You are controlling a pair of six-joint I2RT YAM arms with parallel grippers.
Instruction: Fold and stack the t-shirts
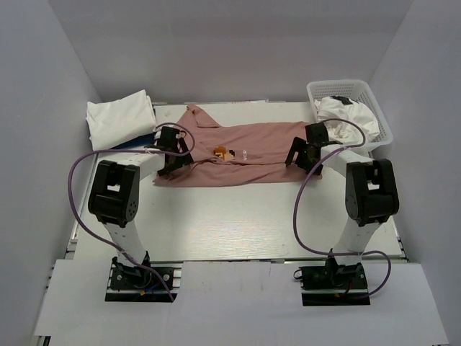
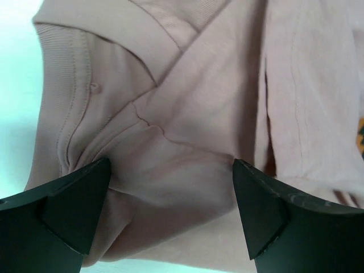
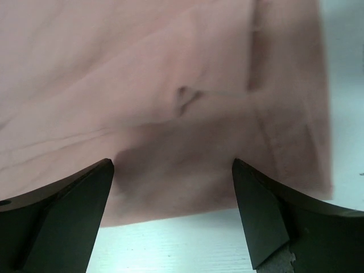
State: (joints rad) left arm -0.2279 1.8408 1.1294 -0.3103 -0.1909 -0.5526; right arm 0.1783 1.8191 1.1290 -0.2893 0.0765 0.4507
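Pale grey walls [image 1: 43, 86] box in a smooth white table [image 1: 238, 223]. Across its middle lies the pink t-shirt [image 1: 252, 144], soft cotton with a ribbed collar, folded into a long band with a small print at its centre. The left gripper [image 2: 171, 165] hangs over the wrinkled collar end, jaws spread wide and holding nothing. The right gripper [image 3: 173, 164] is equally released over the stitched hem end. A folded white t-shirt [image 1: 119, 119] sits far left. A mesh plastic basket [image 1: 346, 88] far right holds crumpled white cloth [image 1: 346, 112].
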